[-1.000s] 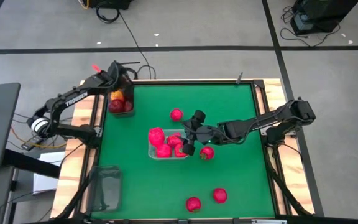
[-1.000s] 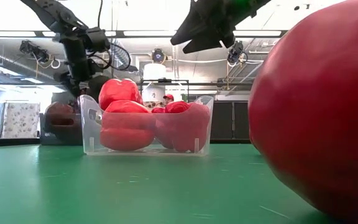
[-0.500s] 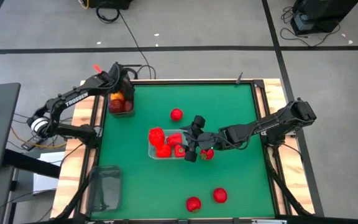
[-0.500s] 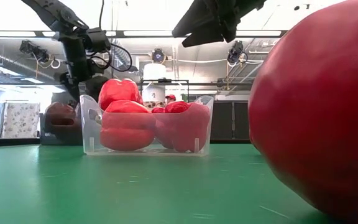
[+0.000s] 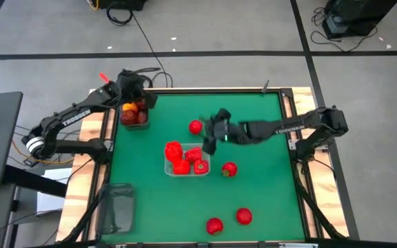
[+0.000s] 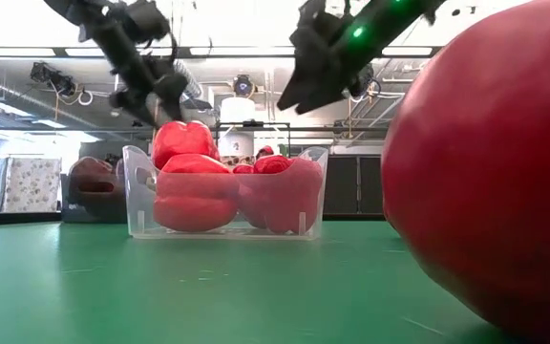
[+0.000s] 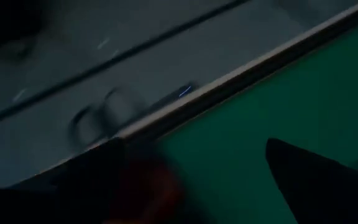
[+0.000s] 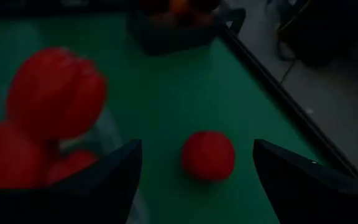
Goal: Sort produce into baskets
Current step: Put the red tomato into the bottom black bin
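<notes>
Green table lies mostly bare; right fingers spread, left fingers spread.

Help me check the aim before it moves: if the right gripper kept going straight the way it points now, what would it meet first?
Probably the loose round red fruit: it lies on the green mat centred between the right gripper's open fingers.

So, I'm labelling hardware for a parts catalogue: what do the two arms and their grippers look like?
Both arms are dark, slim and jointed, with white lettering along a link. The left arm trails dark cables near its base. The right arm shows a green light in the low view. The right gripper has two dark, flat, wedge-shaped fingers.
</notes>
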You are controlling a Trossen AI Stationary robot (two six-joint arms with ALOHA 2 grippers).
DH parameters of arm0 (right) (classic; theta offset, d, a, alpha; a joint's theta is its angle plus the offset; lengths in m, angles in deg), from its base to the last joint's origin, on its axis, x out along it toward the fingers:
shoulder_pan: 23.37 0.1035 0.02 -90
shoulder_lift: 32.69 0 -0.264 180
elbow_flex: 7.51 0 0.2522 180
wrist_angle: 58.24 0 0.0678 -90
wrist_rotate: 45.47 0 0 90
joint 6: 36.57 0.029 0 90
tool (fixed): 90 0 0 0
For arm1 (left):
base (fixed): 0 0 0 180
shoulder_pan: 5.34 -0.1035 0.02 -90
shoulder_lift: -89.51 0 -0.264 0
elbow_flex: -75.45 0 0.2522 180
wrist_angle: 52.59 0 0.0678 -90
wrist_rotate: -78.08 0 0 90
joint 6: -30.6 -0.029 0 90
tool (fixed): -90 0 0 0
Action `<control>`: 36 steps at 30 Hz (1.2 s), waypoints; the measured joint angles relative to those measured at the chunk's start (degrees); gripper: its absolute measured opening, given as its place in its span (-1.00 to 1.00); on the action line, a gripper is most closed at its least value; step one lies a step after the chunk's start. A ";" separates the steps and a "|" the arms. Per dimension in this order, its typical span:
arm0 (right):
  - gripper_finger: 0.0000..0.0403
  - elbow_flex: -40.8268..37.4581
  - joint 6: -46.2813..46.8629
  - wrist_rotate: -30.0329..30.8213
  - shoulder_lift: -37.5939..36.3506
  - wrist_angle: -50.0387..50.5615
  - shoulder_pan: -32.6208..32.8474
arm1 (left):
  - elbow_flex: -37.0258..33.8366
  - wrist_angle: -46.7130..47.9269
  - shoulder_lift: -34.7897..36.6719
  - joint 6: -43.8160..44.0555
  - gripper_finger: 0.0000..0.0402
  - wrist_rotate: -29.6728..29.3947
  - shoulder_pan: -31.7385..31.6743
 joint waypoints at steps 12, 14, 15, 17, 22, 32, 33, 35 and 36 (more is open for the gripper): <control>0.57 1.67 -0.59 -32.95 9.80 -8.73 -21.99 | 0.02 -7.68 1.03 -0.98 0.97 7.73 15.15; 0.57 3.02 0.47 -35.74 12.67 -8.60 -23.20 | 0.02 -7.99 1.02 -2.61 0.97 7.97 16.48; 0.57 4.07 1.06 -36.13 13.91 -8.15 -23.50 | 0.02 -7.96 1.02 -3.20 0.97 8.48 16.85; 0.57 6.09 0.98 -36.97 15.36 -5.79 -23.87 | 0.02 -7.87 1.00 -3.18 0.97 9.11 17.49; 0.57 8.63 -1.35 -38.46 15.91 -0.50 -23.08 | -1.07 -7.72 0.98 -0.44 0.97 9.50 19.49; 0.57 8.52 -4.11 -32.10 21.79 -0.14 -18.96 | -11.19 -23.05 -0.33 -1.81 0.98 8.66 26.06; 0.57 8.52 -3.03 -33.18 22.61 -0.45 -18.92 | -11.97 -23.61 -0.36 -1.12 0.97 8.66 26.39; 0.57 8.56 -1.55 -33.58 23.49 -1.72 -18.92 | -12.70 -23.90 -0.41 0.47 0.98 8.45 27.18; 0.57 8.65 -1.33 -33.49 23.83 -1.83 -18.92 | -12.76 -23.51 -0.26 0.83 0.97 8.42 27.28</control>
